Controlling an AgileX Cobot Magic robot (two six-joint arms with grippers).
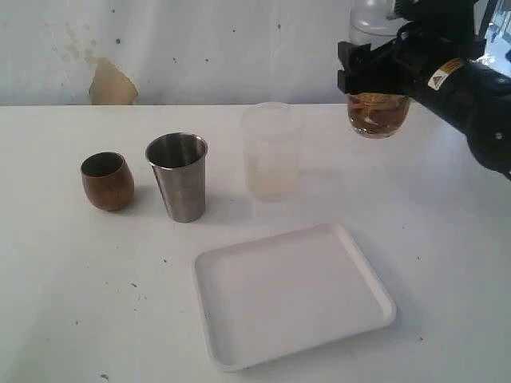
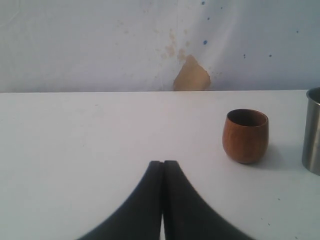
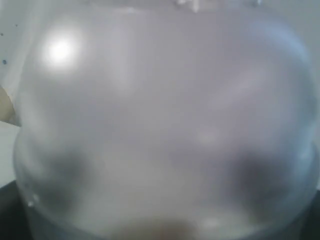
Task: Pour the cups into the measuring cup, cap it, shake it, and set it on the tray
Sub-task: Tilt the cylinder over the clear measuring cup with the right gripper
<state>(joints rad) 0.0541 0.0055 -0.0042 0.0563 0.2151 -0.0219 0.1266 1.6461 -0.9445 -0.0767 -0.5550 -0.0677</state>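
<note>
Fingers: my right fingers (image 1: 357, 70) clamp the measuring cup (image 1: 378, 113) aloft at upper right, amber liquid in its base; my left fingers (image 2: 150, 195) lie pressed together, empty. Pouring looks done; I cannot tell whether a cap is on. Next, I judge: shake, then lower it upright onto the tray (image 1: 295, 295), lower centre.

One sign shows: a small sticker (image 1: 441, 76) on the right arm (image 1: 483, 100), yellow and white, with a dark warning triangle — its print is too small to read. The measuring cup (image 1: 378, 112) is blurred — no marks on it can be read.
</note>
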